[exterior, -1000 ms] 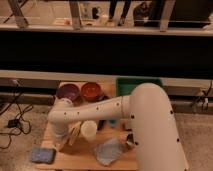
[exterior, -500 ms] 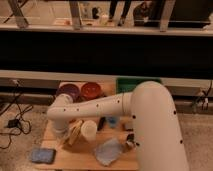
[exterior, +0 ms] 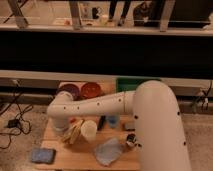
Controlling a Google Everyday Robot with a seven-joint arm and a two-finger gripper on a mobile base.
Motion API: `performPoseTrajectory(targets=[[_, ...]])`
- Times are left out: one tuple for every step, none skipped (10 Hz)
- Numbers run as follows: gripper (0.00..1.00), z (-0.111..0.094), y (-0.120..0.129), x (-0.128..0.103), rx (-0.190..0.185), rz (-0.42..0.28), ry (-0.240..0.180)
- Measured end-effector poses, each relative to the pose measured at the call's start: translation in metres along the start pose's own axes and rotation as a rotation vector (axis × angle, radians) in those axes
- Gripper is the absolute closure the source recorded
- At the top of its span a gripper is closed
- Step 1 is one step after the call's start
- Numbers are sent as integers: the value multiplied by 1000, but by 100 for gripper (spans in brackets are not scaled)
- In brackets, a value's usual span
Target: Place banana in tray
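The banana (exterior: 75,131) is pale yellow and lies on the wooden table just left of a white cup (exterior: 89,131). My gripper (exterior: 69,134) is at the end of the white arm, which bends down at the left, and it sits right at the banana's left side. The dark green tray (exterior: 126,83) stands at the back right of the table, and my arm hides most of it.
A purple bowl (exterior: 67,91) and a red bowl (exterior: 91,90) stand at the back left. A blue sponge (exterior: 42,155) and a grey-blue cloth (exterior: 107,150) lie at the front. A dark object (exterior: 101,122) and a blue item (exterior: 113,120) sit right of the cup.
The arm's lower end has shifted slightly up over the banana. The other objects have not moved.
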Motion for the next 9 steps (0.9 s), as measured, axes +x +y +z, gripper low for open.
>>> performPoseTrajectory(targets=[[56, 0, 0, 0, 1, 1, -1], [56, 0, 0, 0, 1, 1, -1], [56, 0, 0, 0, 1, 1, -1], [56, 0, 0, 0, 1, 1, -1], [56, 0, 0, 0, 2, 1, -1], [58, 0, 0, 0, 2, 1, -1], [68, 0, 0, 0, 2, 1, -1], [75, 0, 0, 0, 2, 1, -1], [77, 0, 0, 0, 2, 1, -1]])
